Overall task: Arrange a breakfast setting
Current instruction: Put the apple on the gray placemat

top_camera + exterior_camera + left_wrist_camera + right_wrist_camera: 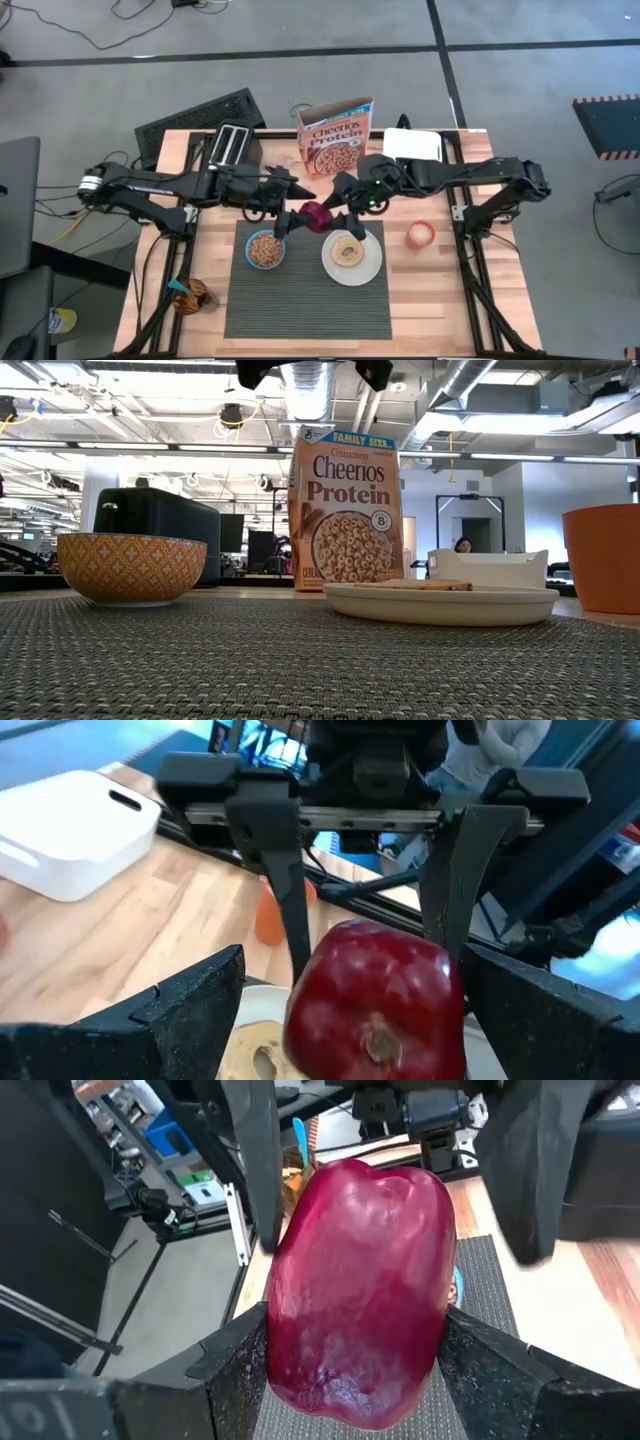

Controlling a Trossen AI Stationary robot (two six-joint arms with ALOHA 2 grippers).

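A dark-red apple [314,215] hangs in the air between my two grippers, above the far edge of the dark grey ribbed placemat [300,300]. My right gripper [332,215] is shut on the apple. My left gripper [288,218] is open, its fingers [190,1010] standing on either side of the apple [375,1000] without plain touch. A small bowl [265,250] of cereal and a white plate [351,257] with a tan bagel [348,249] rest on the mat. A blue-handled spoon [181,290] stands in a brown cup at the near left. My right gripper pinches the apple by two opposite sides [285,1350] between its two fingers [235,1370]. The fingers come from the table's right, roughly level. The apple is lifted clear of the mat, one of its ends [380,1040] turned toward my left gripper.
A Cheerios box [335,135], a black toaster [232,147] and a white lidded container [413,145] stand along the far edge. An orange cup [420,235] stands right of the plate. The mat's near half is bare.
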